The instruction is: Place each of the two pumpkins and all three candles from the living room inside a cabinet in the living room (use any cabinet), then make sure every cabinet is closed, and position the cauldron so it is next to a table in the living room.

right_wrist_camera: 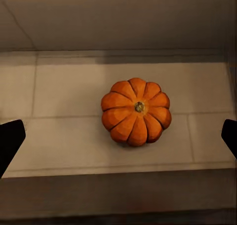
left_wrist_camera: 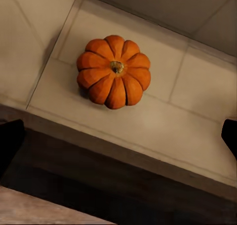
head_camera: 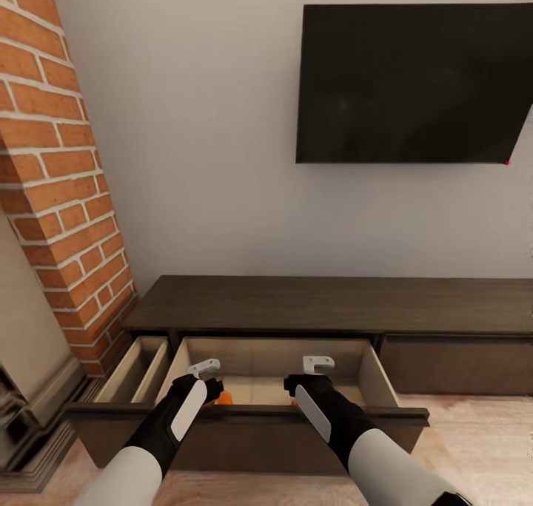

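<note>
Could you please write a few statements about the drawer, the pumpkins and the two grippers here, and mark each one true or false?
1. The cabinet has its wide middle drawer pulled out. True.
2. A pumpkin rests on the drawer's pale floor below the left gripper. True.
3. The right gripper is clamped on a pumpkin. False: its fingers stand wide apart, and the pumpkin sits free on the drawer floor.
4. A candle lies beside each pumpkin. False: the wrist views show bare floor around both.
5. A dark screen hangs on the wall above the cabinet. True.
</note>
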